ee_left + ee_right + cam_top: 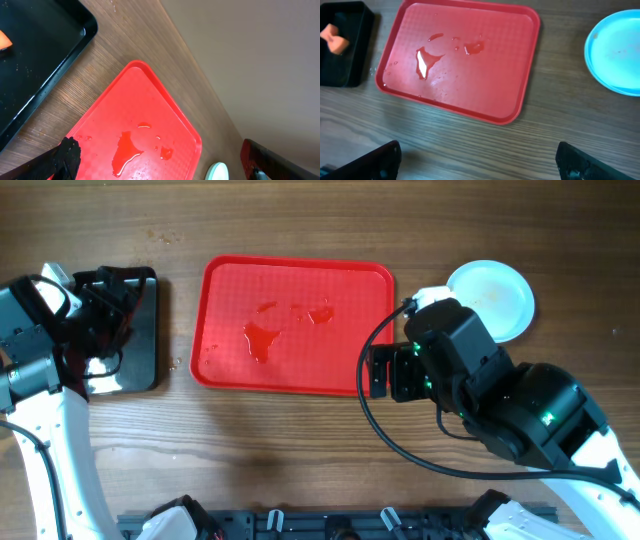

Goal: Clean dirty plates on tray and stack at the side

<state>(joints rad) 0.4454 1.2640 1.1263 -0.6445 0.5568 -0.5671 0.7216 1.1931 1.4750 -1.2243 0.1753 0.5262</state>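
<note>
Ahead of the spread right gripper (477, 152) and left gripper (157, 152), the tray (495, 75) carries no plates (615, 55); we judge stacking done, withdrawal next.

L arm (38, 370) / R arm (500, 395): white links, blk housings | blk cables (365, 395) | R: green LEDs (547, 418)

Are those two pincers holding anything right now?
Nothing. The left pincer and the right pincer both stand open and empty.

Red tray (340, 300) floor open though wet, plate (500, 285) just right, black tray (140, 355) left.
</note>
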